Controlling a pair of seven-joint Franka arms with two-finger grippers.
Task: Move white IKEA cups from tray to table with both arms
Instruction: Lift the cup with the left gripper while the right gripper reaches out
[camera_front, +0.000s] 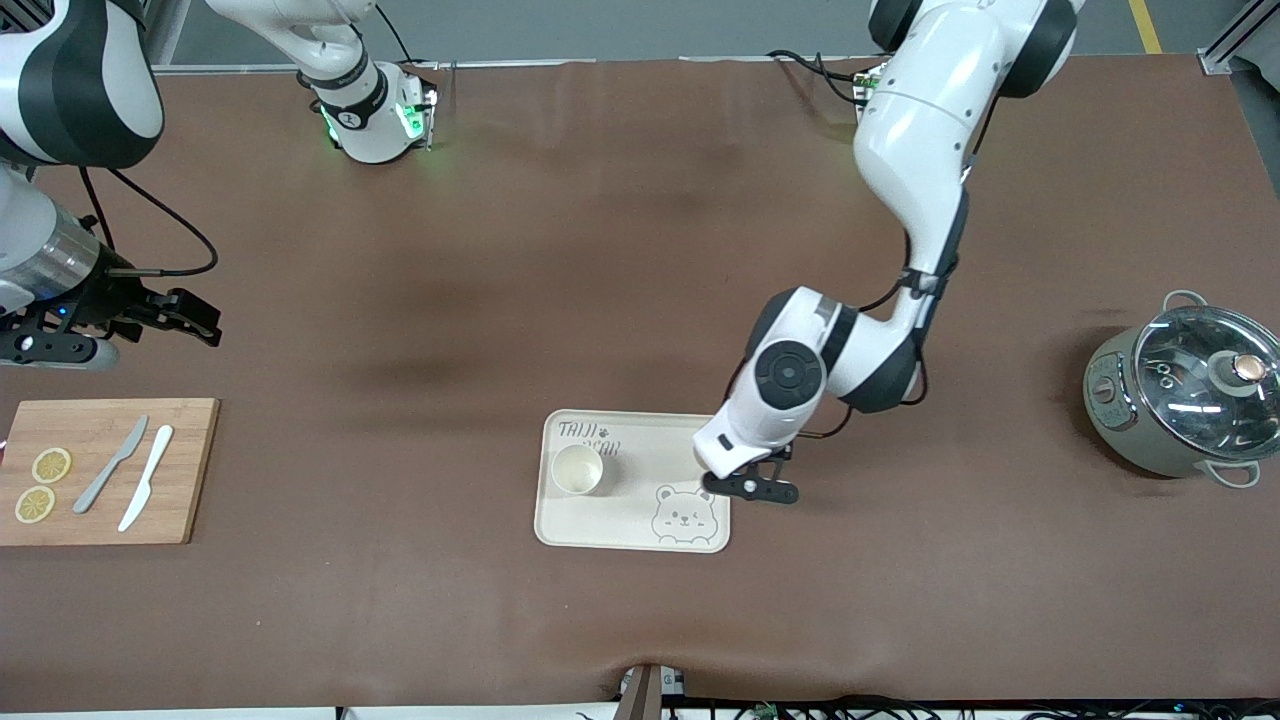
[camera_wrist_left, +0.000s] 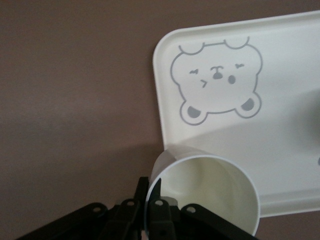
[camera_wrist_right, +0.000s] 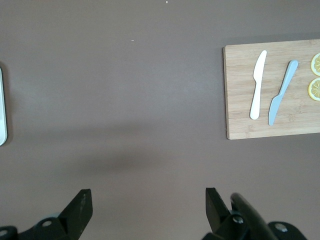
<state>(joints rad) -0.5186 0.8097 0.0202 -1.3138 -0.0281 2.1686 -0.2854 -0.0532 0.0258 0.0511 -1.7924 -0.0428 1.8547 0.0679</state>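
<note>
One white cup (camera_front: 577, 469) stands upright on the cream bear tray (camera_front: 640, 530), toward the right arm's end of it. My left gripper (camera_front: 765, 489) is over the tray's edge at the left arm's end, near the bear drawing. In the left wrist view it (camera_wrist_left: 150, 200) is shut on the rim of a second white cup (camera_wrist_left: 210, 195), one finger inside and one outside, with the cup over the tray's (camera_wrist_left: 285, 125) corner. The arm hides this cup in the front view. My right gripper (camera_front: 205, 322) is open and empty over bare table; it also shows in the right wrist view (camera_wrist_right: 147, 205).
A wooden cutting board (camera_front: 190, 470) with two knives (camera_front: 130, 478) and two lemon slices (camera_front: 42, 485) lies at the right arm's end. A grey-green pot with glass lid (camera_front: 1180, 395) stands at the left arm's end. The table is covered in brown.
</note>
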